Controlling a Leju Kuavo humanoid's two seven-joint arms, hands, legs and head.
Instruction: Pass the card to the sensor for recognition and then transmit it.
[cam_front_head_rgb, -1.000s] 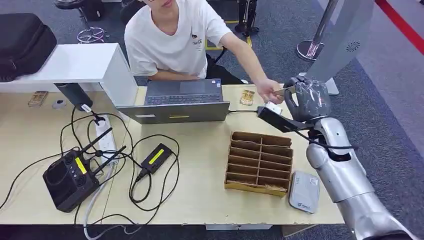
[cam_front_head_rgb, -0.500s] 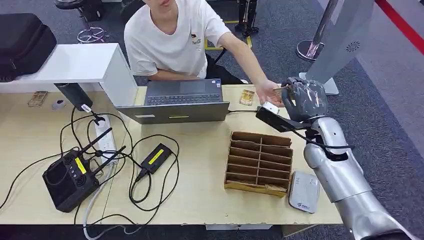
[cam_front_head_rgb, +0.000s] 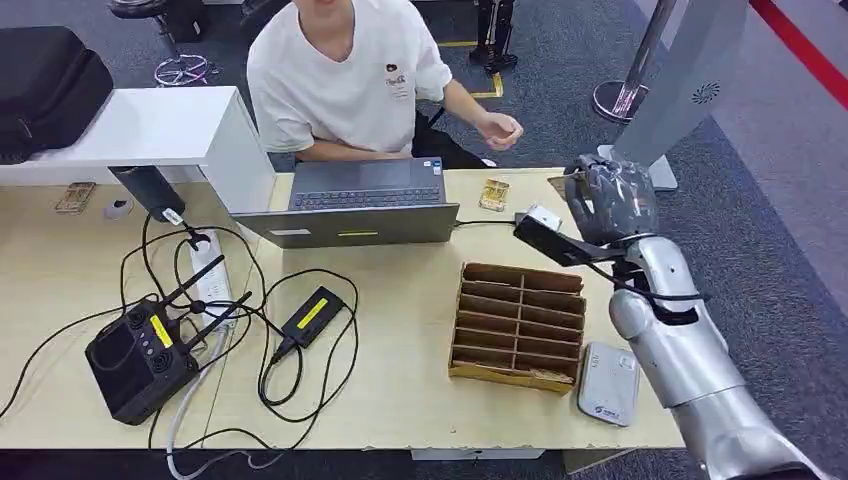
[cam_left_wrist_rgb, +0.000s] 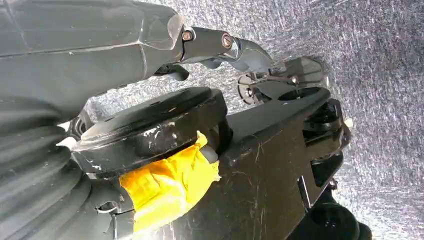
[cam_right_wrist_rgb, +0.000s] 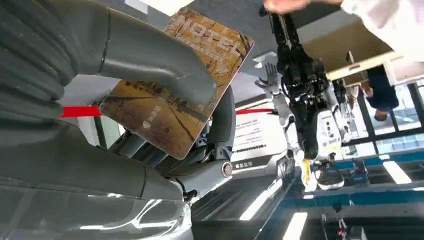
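My right hand (cam_front_head_rgb: 612, 200) is raised over the table's far right corner and holds a brown hotel card (cam_right_wrist_rgb: 172, 122). In the right wrist view the thick thumb (cam_right_wrist_rgb: 150, 65) presses the card flat against the darker fingers. From the head view just a tan edge of the card (cam_front_head_rgb: 566, 180) sticks out on the hand's left side. A flat grey-white sensor pad (cam_front_head_rgb: 608, 383) lies at the table's near right corner, beside my right forearm. By the left wrist, my left hand (cam_left_wrist_rgb: 75, 45) hangs over grey carpet, its fingers too unclear to judge.
A wooden slotted card rack (cam_front_head_rgb: 518, 325) stands left of the sensor pad. A second card (cam_front_head_rgb: 493, 194) lies by the open laptop (cam_front_head_rgb: 360, 205). A person (cam_front_head_rgb: 345, 80) sits behind the table, one hand (cam_front_head_rgb: 500, 130) drawn back. Cables, a power strip (cam_front_head_rgb: 212, 275) and a black controller (cam_front_head_rgb: 140, 355) cover the left side.
The person's hand, which was at the card by my right hand, has let go and pulled back toward their chest. My right hand now holds the card alone and has barely moved.
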